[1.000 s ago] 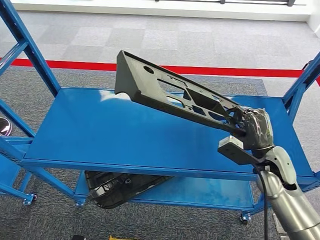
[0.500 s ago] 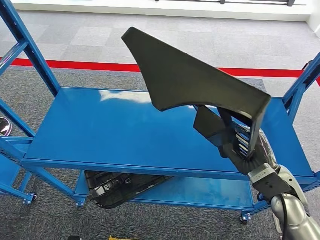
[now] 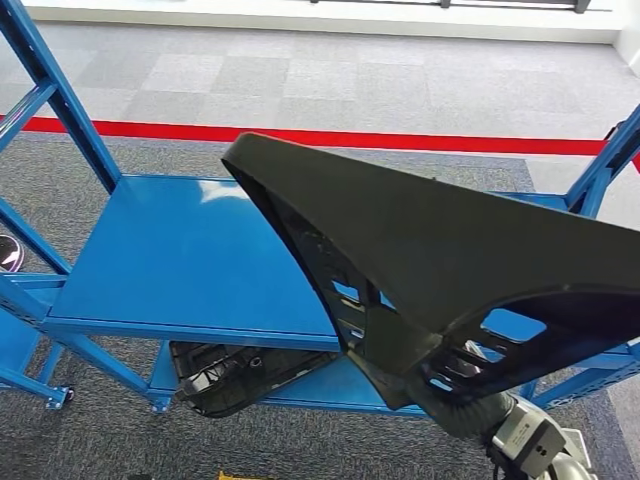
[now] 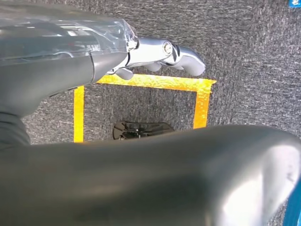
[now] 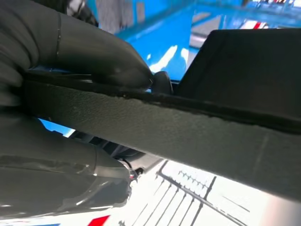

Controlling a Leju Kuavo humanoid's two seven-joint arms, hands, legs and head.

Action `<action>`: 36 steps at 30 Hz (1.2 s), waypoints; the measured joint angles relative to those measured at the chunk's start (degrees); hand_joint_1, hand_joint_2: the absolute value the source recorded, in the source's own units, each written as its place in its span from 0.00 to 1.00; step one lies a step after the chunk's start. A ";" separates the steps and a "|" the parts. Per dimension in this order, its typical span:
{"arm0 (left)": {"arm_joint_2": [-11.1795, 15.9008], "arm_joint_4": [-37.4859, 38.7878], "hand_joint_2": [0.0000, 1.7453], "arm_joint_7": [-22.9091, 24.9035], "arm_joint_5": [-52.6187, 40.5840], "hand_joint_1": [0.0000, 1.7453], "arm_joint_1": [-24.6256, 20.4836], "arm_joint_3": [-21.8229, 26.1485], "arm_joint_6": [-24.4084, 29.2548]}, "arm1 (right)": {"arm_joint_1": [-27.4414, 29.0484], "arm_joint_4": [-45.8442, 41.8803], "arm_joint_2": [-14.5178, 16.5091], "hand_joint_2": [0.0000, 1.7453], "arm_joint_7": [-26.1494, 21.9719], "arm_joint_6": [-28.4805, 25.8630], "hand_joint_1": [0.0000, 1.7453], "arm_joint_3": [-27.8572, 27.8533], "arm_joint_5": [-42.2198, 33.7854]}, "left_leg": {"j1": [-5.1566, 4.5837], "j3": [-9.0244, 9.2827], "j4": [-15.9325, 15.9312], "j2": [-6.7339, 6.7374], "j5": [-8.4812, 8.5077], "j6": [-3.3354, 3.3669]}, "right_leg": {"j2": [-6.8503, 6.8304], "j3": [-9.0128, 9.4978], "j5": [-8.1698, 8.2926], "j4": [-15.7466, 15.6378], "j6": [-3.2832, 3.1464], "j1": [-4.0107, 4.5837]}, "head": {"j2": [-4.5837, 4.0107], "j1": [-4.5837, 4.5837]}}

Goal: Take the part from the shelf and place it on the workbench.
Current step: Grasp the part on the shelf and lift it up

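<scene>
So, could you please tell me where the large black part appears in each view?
Head view: the black part spans centre to right, lifted over the blue shelf.
Left wrist view: not in it.
Right wrist view: its edge crosses the picture, gripped by the right robot hand.
Shared landmark: the blue shelf.

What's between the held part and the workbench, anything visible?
Can't settle it: no workbench is visible. The right hand grips the black part, lifted clear above the blue shelf. A second black part lies on the lower level, away from the held one.
</scene>
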 joint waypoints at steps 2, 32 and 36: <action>0.00 0.00 0.00 -0.24 -0.02 0.00 0.00 0.16 0.06 | 0.91 0.00 0.09 1.00 0.07 0.62 1.00 0.40 -0.49 | 0.00 0.00 0.00 0.00 0.00 0.00 | 0.00 0.00 0.00 0.00 0.00 0.00 | 0.01 0.00; 0.32 -0.02 0.00 1.75 0.53 0.00 -0.20 2.15 0.91 | 2.02 2.70 2.90 1.00 -0.68 4.61 1.00 3.00 -7.03 | -0.30 0.01 -1.06 0.37 1.30 2.25 | 0.07 -1.93 -5.50 6.18 0.96 -0.70 | 0.01 0.02; 0.39 -0.02 0.00 1.73 0.59 0.00 -0.12 2.50 0.91 | 1.89 3.52 3.50 1.00 -0.86 4.61 1.00 3.32 -7.17 | -0.32 -0.94 -0.69 0.53 1.72 2.06 | 0.04 -3.60 -9.17 14.64 1.03 -0.69 | 0.01 0.02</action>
